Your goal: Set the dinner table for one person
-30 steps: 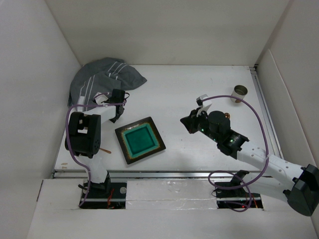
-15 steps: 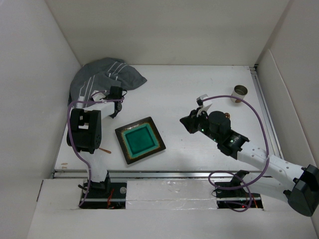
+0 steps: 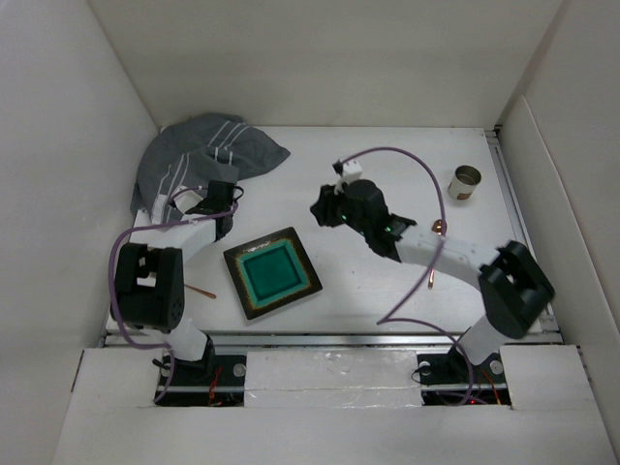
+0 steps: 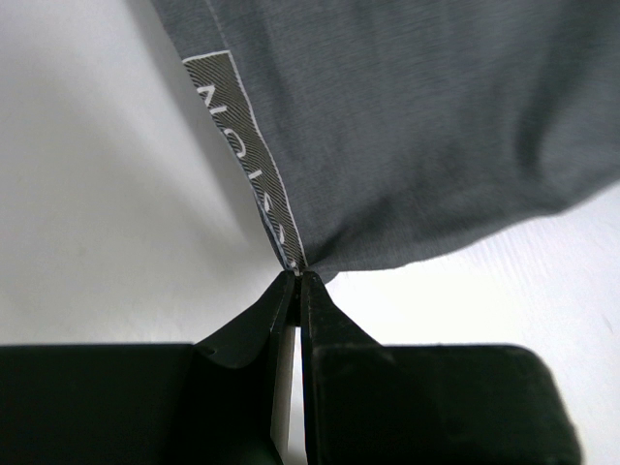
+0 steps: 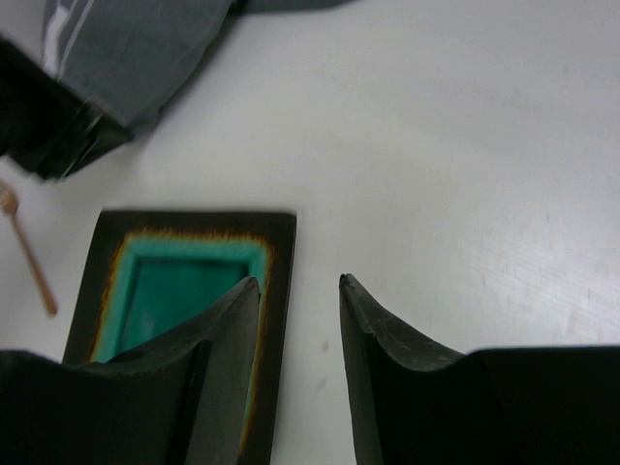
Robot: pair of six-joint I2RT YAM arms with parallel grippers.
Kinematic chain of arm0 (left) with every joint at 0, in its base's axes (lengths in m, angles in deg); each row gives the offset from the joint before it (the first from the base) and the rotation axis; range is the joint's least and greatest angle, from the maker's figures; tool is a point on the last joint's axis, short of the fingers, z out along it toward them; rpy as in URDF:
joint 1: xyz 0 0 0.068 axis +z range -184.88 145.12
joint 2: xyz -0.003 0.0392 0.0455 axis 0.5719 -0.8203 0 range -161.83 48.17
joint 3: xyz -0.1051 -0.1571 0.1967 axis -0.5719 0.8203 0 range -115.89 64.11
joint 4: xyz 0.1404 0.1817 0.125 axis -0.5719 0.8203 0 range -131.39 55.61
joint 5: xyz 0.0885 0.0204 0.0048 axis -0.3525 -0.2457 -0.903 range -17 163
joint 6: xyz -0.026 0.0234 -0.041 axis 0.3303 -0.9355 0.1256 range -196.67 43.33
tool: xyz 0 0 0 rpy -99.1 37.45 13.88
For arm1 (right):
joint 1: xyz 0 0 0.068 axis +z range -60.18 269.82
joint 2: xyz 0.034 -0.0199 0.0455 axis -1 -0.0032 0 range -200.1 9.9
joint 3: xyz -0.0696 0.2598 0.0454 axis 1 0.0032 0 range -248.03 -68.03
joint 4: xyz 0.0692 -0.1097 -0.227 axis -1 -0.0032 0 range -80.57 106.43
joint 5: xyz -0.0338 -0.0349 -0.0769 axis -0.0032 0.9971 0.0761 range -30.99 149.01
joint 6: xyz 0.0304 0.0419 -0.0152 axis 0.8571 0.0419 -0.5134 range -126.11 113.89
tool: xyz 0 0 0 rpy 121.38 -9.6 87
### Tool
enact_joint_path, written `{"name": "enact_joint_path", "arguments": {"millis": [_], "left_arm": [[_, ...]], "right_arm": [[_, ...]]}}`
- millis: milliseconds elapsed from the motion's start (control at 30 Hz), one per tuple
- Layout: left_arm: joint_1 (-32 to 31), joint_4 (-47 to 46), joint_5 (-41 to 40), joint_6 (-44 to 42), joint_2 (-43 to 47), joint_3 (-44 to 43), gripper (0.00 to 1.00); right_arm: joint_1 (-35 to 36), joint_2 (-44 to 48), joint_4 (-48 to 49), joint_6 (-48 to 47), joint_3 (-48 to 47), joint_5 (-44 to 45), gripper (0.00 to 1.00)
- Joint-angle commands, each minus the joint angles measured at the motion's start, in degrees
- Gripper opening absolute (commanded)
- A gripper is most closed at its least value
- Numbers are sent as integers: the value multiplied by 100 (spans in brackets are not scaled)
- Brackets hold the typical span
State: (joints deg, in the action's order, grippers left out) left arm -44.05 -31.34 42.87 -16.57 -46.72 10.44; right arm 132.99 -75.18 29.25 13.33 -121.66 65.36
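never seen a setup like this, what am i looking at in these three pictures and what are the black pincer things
These are two robot arms bolted at the near edge of a white table. The wide picture looks down from above; the other two come from cameras on each wrist, so the black prongs are that arm's own fingers. On the table lie a crumpled grey cloth, a square green plate, a small cup and a thin copper-coloured utensil. The left end effector is shut on a corner of the cloth. The right end effector is open, holding nothing, above bare table near the plate.
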Motion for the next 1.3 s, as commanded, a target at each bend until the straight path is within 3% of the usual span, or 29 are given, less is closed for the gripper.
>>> {"name": "enact_joint_path", "arguments": {"millis": [0,200,400,533,833,1100,1267], "left_arm": [[-129,-116,234,134,980,304,0],[-129,-196,1026,-147,2272,1016,0],[-129,-143,1378,-437,3740,1693,0],[-129,58,1579,-753,4294,1834,0],[-129,59,2388,-1070,4786,2176,0],[-129,524,2784,-1378,5666,2291,0],[-489,762,2705,-1369,5938,2142,0]], "right_arm": [[-203,-1166,372,-46,-1436,174,46],[-608,-3151,-103,279,-3422,-335,47],[-854,-4691,-1244,903,-5480,-274,60],[-855,-5754,-2186,1533,-7410,-152,66],[-1021,-7022,-2600,3151,-8884,-284,70],[-1127,-7225,-2188,4514,-8700,-179,67],[-1127,-7497,-2091,5086,-8910,-257,64]]}}
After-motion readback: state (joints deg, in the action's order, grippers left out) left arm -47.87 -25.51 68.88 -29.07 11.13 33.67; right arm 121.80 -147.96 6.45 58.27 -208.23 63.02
